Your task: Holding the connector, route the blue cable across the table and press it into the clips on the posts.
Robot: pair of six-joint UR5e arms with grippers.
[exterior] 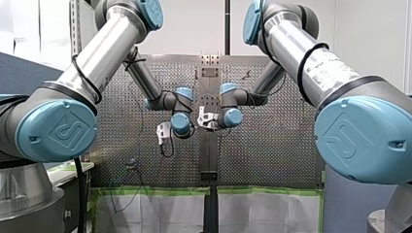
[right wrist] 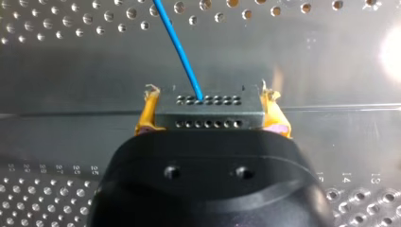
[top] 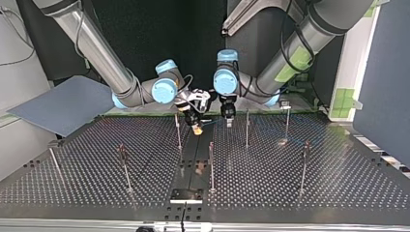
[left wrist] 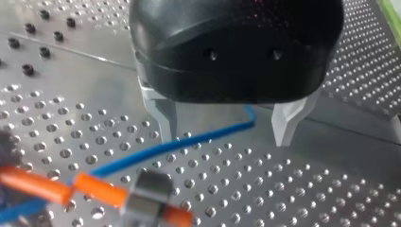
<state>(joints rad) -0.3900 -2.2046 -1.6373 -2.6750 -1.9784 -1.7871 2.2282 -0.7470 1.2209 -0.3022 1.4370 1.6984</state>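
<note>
In the right wrist view my right gripper (right wrist: 210, 118) is shut on the grey connector (right wrist: 208, 112), one yellow pad on each side. The blue cable (right wrist: 177, 45) leaves the connector's face and runs ahead over the perforated table (right wrist: 71, 61). My left gripper (left wrist: 226, 135) hangs open just above the table, its metal fingers (left wrist: 163, 120) standing on either side of the blue cable (left wrist: 189, 142). The connector (left wrist: 149, 198) shows near the camera at the left wrist view's lower left. In the top view my right gripper (top: 196, 122) and left gripper (top: 228, 118) hang side by side near the table's far middle.
Several thin posts with clips stand on the table, among them a post (top: 178, 130) beside my right gripper, a second post (top: 247, 128) beside my left gripper and a third post (top: 211, 164) nearer the camera. A grey-blue board (top: 63, 104) lies at the top view's left.
</note>
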